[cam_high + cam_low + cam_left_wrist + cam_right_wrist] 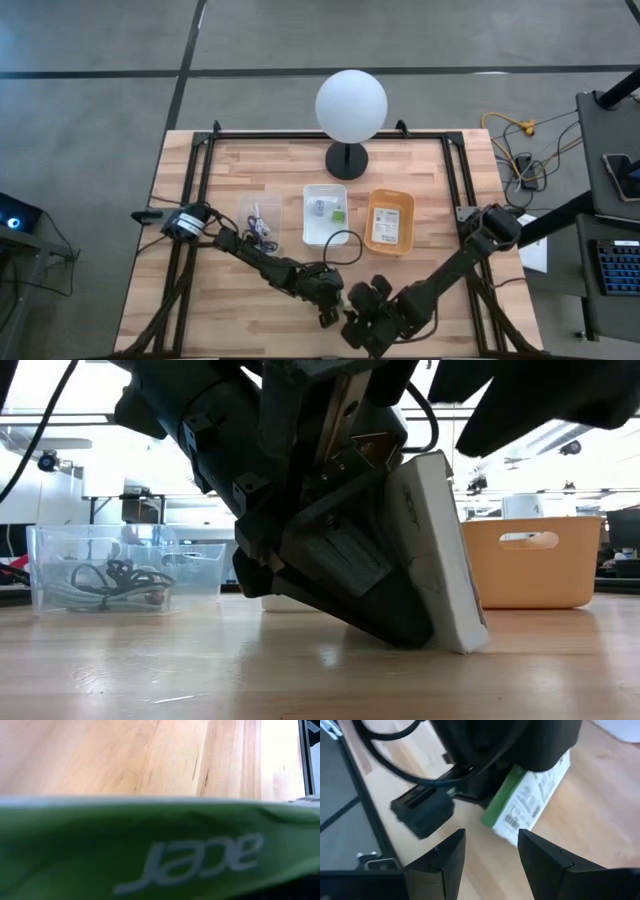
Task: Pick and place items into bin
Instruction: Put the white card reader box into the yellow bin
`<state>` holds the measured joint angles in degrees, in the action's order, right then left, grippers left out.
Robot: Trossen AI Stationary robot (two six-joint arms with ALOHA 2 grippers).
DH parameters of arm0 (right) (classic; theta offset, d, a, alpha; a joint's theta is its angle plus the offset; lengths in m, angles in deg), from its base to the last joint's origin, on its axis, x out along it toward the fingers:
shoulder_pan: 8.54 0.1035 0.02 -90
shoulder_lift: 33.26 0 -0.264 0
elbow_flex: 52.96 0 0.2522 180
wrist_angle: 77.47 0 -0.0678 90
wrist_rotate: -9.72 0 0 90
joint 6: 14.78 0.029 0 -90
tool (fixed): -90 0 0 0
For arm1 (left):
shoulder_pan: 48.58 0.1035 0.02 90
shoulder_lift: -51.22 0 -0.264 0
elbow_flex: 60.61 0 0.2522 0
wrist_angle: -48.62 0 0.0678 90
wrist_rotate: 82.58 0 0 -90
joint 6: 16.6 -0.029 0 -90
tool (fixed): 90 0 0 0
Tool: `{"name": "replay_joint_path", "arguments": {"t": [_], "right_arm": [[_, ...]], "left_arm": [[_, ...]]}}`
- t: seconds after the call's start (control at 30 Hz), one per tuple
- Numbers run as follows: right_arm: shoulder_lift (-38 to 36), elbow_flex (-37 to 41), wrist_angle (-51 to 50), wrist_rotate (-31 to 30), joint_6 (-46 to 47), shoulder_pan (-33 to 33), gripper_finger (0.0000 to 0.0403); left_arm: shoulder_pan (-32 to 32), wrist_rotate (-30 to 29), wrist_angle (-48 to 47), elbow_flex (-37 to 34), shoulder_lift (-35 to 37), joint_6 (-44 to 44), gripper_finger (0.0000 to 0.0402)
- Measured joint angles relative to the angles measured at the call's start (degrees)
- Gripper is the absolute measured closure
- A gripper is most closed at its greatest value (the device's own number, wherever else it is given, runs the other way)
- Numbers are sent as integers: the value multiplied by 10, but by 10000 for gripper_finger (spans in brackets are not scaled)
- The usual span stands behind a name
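High view: your left hand [331, 300] is clamped on the green-white box [440, 550] at the near desk [230, 310] edge, unbinned; right hand [487, 855] hovers apart beside it; white bin [324, 192] already holds items.

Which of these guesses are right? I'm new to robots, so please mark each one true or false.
1. The left gripper holds a green and white Acer box tilted on the table. True.
2. The orange bin sits left of the white bin in the overhead view. False: it sits to the right.
3. The right gripper is open, facing the box. True.
4. The clear bin is empty. False: cables lie in it.
5. The white globe lamp stands at the table's near edge by the arms. False: it stands at the far edge.
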<state>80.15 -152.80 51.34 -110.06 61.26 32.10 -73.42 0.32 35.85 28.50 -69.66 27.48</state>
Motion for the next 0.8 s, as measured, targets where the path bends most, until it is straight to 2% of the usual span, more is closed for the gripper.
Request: {"name": "replay_joint_path", "arguments": {"t": [0.33,0.8], "right_arm": [[0,7,2,-19,20,0,234],[20,11,29,-17,20,3,234]], "left_arm": [[1,0,1,0,0,-12,375],[2,6,1,13,9,-14,375]]}}
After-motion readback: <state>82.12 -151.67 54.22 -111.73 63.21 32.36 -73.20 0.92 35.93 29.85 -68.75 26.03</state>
